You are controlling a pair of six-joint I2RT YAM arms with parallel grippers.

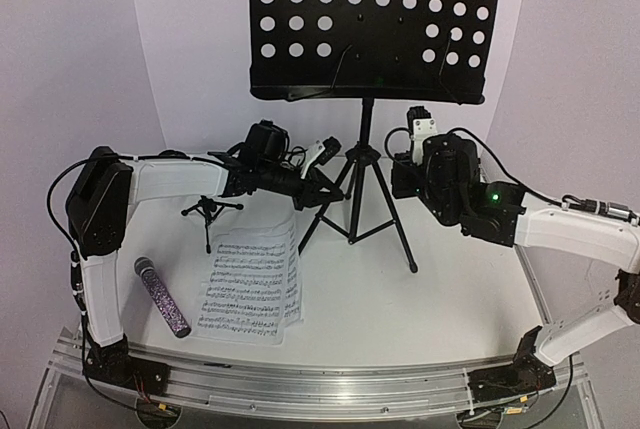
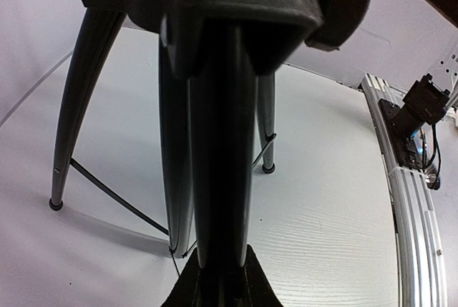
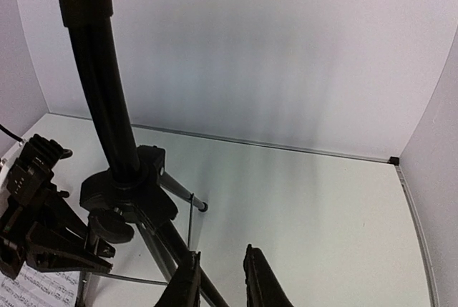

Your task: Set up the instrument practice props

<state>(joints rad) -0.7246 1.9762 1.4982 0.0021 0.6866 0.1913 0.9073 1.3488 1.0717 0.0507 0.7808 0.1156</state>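
The black music stand stands mid-table, its perforated tray [image 1: 375,19] high at the back and its tripod legs [image 1: 385,214] spread below. My left gripper [image 1: 323,187] is shut on one of the stand's legs [image 2: 222,142], which fills the gap between the jaws [image 2: 222,267]. My right gripper [image 1: 403,177] is at the stand's right side. Its fingers [image 3: 220,255] are slightly apart with only table between them, and a leg [image 3: 172,239] passes just beside the left finger. White sheet-music pages [image 1: 252,284], the purple glitter microphone [image 1: 162,296] and the small black mic stand [image 1: 208,211] lie at front left.
An aluminium rail [image 1: 300,384] runs along the near table edge and also shows in the left wrist view [image 2: 411,200]. White backdrop walls close off the back and sides. The stand's thin brace wires [image 2: 114,196] stretch between its legs near the table.
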